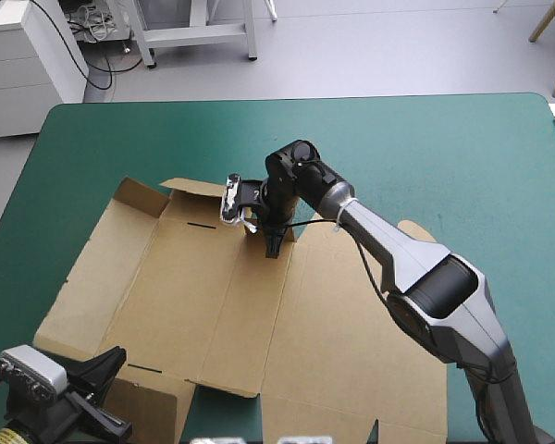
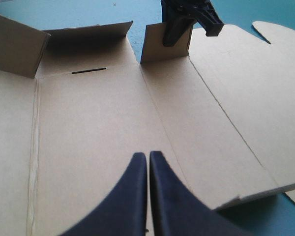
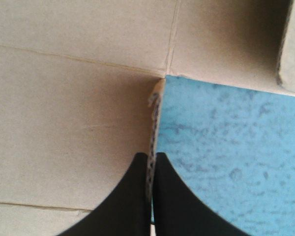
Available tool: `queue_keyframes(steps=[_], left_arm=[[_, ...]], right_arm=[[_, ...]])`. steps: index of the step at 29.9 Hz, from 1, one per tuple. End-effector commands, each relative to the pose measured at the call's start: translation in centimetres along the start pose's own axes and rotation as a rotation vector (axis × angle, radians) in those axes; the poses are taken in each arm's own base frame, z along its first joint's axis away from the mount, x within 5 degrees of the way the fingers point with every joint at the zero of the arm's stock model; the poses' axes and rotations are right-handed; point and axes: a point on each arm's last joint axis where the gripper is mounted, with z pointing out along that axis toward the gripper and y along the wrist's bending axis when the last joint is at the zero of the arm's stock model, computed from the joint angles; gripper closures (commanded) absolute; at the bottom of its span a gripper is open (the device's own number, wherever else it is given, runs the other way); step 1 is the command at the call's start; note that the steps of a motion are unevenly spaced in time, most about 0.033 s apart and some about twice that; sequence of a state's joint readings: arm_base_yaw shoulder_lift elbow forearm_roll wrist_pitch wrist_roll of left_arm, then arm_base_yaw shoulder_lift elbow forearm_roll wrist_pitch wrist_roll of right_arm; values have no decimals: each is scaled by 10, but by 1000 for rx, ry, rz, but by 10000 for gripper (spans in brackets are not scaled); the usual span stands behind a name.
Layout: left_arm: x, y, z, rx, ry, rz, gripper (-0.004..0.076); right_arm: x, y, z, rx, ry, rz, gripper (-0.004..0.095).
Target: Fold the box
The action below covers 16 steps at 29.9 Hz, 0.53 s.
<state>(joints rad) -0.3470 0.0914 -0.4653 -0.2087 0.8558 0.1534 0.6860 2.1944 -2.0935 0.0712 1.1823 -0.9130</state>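
The brown box (image 1: 213, 296) lies as a cut sheet, mostly flat on the teal-green cover. At its far edge, two flaps (image 1: 196, 188) stand partly raised above a dark slot (image 1: 202, 226). My right gripper (image 1: 276, 242) reaches down at the far edge of the middle panel and is shut on a small upright flap (image 2: 155, 46). The right wrist view shows the board's edge between its fingers (image 3: 152, 162). My left gripper (image 1: 111, 365) is at the box's near left corner. Its fingers meet in a point (image 2: 148, 160) well above the board, with nothing between them.
The box's wide right panel ends in a rounded tab (image 1: 416, 231) toward the far right. Bare teal-green cover (image 1: 444, 157) stretches beyond the box to the far and right edges. The sheet's near edge reaches the table's front.
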Motion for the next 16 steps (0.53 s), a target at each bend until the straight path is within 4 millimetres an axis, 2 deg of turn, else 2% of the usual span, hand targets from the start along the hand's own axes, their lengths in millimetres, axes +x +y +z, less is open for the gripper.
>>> queue_keyframes(steps=[1, 5, 8, 16], left_arm=[[-12, 0, -2, 3, -80, -6, 731], [-12, 0, -2, 3, -80, -6, 731], [-12, 0, -2, 3, -80, -6, 731], [-11, 1, 3, -6, -120, -12, 731]], right_arm=[[-15, 2, -42, 74, -89, -99, 930], [-16, 3, -42, 86, -74, -174, 930], [-9, -3, -41, 136, 3, -216, 929], [21, -28, -43, 164, 18, -134, 930]])
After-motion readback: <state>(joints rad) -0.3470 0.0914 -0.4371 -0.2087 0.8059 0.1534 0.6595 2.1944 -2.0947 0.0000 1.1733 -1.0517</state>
